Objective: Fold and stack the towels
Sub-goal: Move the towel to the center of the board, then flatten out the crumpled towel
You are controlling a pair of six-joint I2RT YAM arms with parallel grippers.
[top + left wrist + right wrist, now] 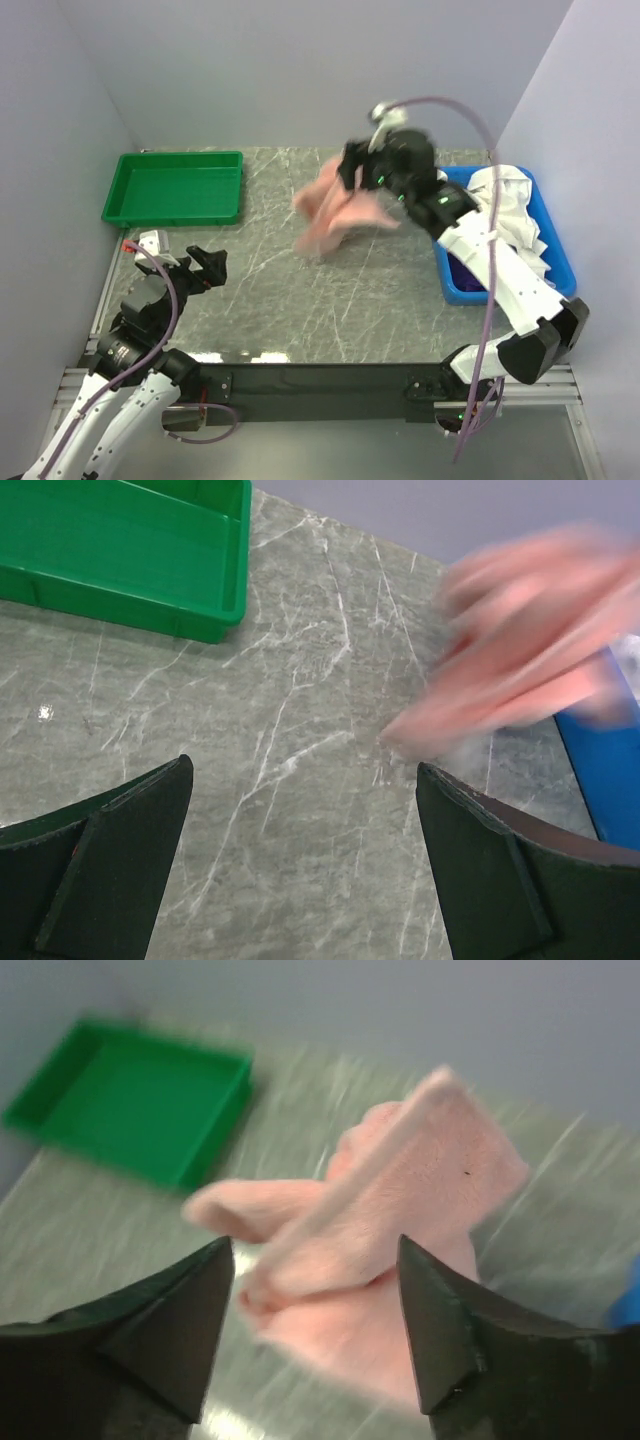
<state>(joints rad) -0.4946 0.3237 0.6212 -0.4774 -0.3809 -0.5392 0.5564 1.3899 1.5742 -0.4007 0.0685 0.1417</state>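
A salmon-pink towel (335, 212) is crumpled and motion-blurred in mid-air over the table's middle back; it also shows in the left wrist view (530, 640). My right gripper (352, 170) is just above and behind it, jaws open, and the towel (400, 1220) hangs loose beyond the fingertips (315, 1245) with no pinch on it. White towels (510, 200) are heaped in the blue bin (558, 245), with a deep purple one (465, 270) at its near end. My left gripper (205, 265) is wide open and empty (300, 770) well above the left of the table.
An empty green tray (170, 157) sits at the back left corner, also visible in the left wrist view (130, 620) and the right wrist view (130, 1090). The blue bin stands along the right edge. Grey walls close in the table on three sides.
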